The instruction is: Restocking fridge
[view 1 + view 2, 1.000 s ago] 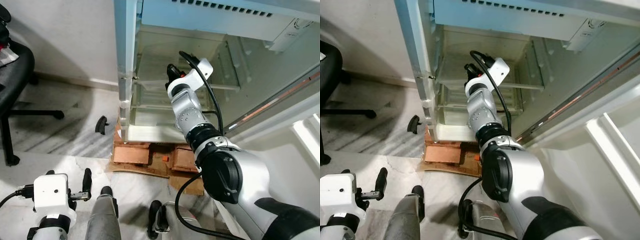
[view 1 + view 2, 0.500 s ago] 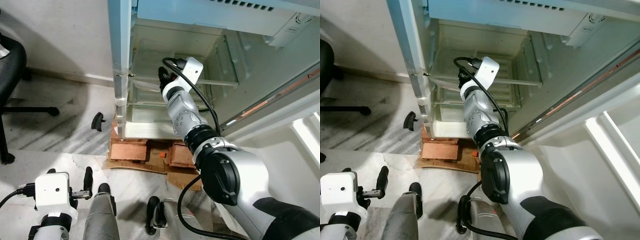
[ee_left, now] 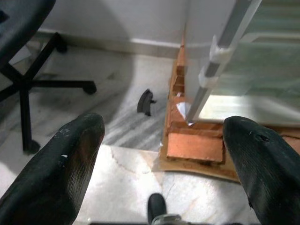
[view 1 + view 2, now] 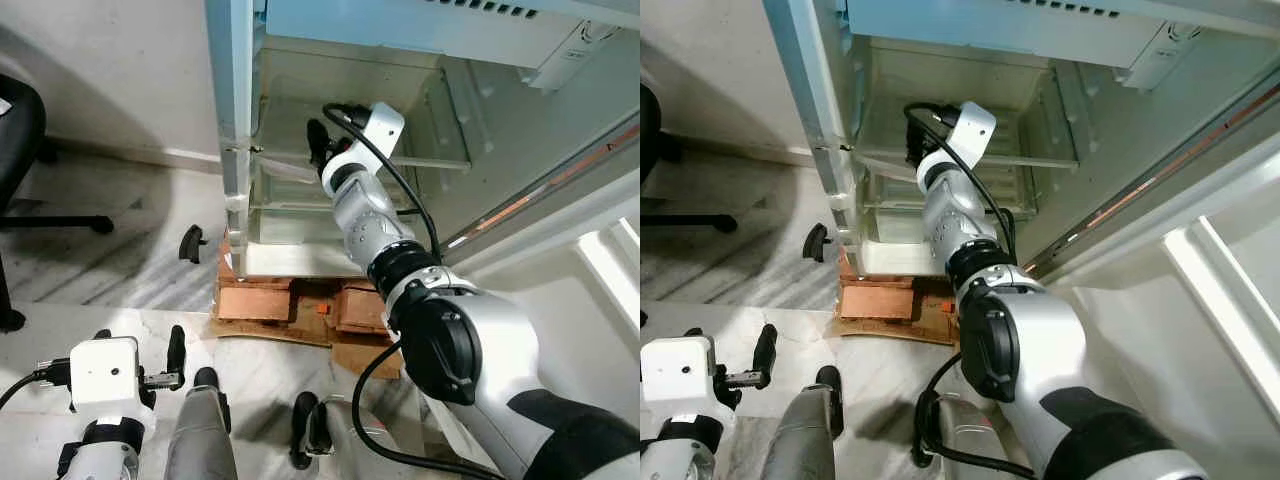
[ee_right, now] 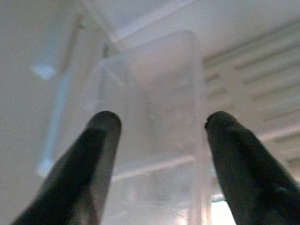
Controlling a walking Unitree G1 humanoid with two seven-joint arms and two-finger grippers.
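Currently right gripper (image 5: 157, 140) was at a clear plastic container (image 5: 157, 117) inside the fridge (image 4: 235, 120), unclear whether gripping it; looked light, rigid, slippery. Left gripper (image 3: 164, 154) hung wide open, empty.

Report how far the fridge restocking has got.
Done: the fridge stands open on bricks. In hand: the right gripper reaches inside at shelf level, fingers apart at a clear plastic container; whether they grip it is unclear. Left: the shelves look bare. The left gripper hangs open over the floor.
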